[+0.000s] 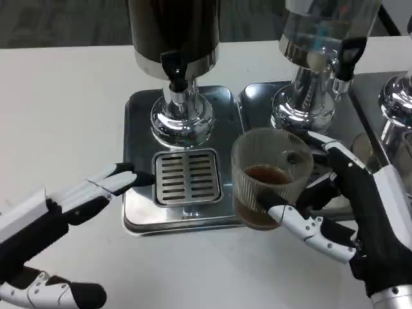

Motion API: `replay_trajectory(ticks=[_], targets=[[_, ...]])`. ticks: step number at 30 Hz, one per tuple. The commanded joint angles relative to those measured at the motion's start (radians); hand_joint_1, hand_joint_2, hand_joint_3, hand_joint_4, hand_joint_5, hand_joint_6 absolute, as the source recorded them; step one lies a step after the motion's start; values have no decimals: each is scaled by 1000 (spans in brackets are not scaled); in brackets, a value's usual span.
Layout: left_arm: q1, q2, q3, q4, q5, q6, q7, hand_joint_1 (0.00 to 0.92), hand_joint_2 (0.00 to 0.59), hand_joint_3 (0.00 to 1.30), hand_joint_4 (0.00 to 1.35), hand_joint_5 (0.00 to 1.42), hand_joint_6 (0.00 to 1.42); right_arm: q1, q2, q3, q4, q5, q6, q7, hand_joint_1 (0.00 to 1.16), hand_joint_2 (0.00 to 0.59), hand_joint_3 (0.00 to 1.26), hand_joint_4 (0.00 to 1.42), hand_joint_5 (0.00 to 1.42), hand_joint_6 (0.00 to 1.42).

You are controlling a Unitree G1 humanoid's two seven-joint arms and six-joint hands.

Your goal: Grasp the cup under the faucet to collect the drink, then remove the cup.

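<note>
A clear ribbed cup [270,177] with brown drink in its bottom is held by my right hand [341,206], fingers wrapped around its right side and front. It sits to the right of the drip grate [187,176], away from the black-handled faucet [175,67] of the dark drink dispenser [174,26]. My left hand [77,199] lies open at the left, fingers stretched toward the steel base's left edge, fingertips [132,177] near the grate and holding nothing.
The dispenser stands on a steel base tray [138,215]. A second dispenser with clear liquid [322,32] stands at the right on its own base, a third chrome stand [396,103] at the far right edge. White table lies at the left and front.
</note>
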Motion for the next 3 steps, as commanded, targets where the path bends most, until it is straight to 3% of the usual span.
replay_trajectory(ticks=[1,3], targets=[[10,14,3,-4,28,-12,17,0,63,80,0,0,172,-2,4,-5,-41,5,-46,-8,825,217,585,645,792,784],[10,15,3,-4,33,-13,20,0,65,78,0,0,172,0,5,-5,-41,5,-47,-9,828,218,585,645,802,786]])
